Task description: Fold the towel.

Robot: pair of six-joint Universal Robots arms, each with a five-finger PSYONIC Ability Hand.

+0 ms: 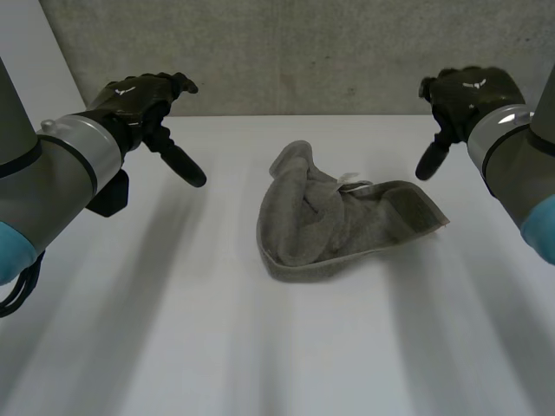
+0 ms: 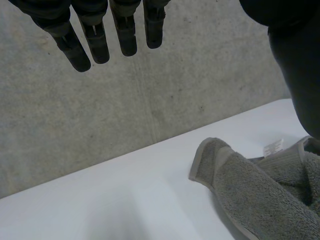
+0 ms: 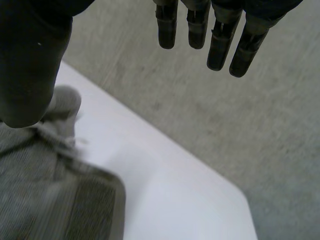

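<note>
A grey towel (image 1: 334,217) lies crumpled in a heap on the white table (image 1: 173,329), just right of the middle, with a small white label (image 1: 350,180) showing on top. My left hand (image 1: 139,102) hovers above the table's far left, well clear of the towel, fingers straight and empty. My right hand (image 1: 464,97) hangs over the far right, above and beyond the towel's right end, also open and empty. In the left wrist view the towel (image 2: 260,190) lies below the straight fingers (image 2: 100,35). In the right wrist view the towel (image 3: 45,190) lies under the thumb.
A grey concrete wall (image 1: 303,52) runs right behind the table's far edge. In the right wrist view the table's far corner (image 3: 240,200) shows, with floor beyond it. Bare tabletop stretches in front of the towel and to its left.
</note>
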